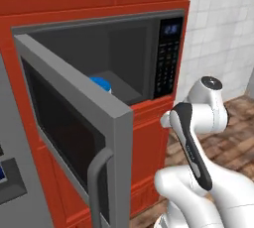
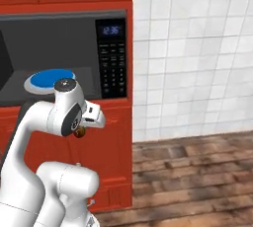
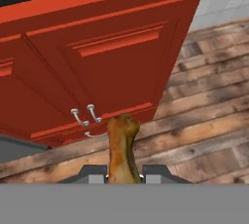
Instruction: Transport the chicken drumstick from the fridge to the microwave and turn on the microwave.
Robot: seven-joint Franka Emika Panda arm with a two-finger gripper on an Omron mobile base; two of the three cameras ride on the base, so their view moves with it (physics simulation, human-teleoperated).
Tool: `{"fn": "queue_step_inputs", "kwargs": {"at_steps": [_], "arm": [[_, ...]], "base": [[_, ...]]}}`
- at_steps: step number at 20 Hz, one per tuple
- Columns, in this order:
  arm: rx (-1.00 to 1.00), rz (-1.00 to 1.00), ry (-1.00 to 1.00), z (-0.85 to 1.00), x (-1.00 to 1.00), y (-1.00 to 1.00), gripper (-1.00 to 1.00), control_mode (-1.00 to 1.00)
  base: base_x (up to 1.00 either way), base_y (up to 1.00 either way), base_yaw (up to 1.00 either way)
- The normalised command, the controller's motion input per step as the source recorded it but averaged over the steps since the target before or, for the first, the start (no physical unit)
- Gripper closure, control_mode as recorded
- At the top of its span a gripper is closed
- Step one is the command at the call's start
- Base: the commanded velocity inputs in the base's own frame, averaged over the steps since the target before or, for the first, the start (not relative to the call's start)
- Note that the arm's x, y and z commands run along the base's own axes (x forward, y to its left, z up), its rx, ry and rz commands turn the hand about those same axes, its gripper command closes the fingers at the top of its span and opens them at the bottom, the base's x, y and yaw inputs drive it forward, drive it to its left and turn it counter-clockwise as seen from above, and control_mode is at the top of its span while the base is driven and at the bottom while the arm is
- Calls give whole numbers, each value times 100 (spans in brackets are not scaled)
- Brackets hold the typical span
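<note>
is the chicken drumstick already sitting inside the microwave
No, the chicken drumstick is clamped between the gripper's fingertips, in front of the red lower cabinets, outside the microwave.

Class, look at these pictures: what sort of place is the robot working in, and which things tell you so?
A kitchen, most likely: a built-in microwave with its door open, a blue plate inside, red cabinets and a white tiled wall.

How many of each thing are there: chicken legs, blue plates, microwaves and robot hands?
chicken drumstick: 1
blue plate: 1
microwave: 1
gripper: 1
Total: 4
</note>
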Motion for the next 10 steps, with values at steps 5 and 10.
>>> {"fn": "queue_step_inputs", "kwargs": {"at_steps": [5,10], "arm": [[0,0,0,0,0,0,100,100],[0,0,0,0,0,0,100,100]], "base": [[50,0,42],[16,0,38]]}}
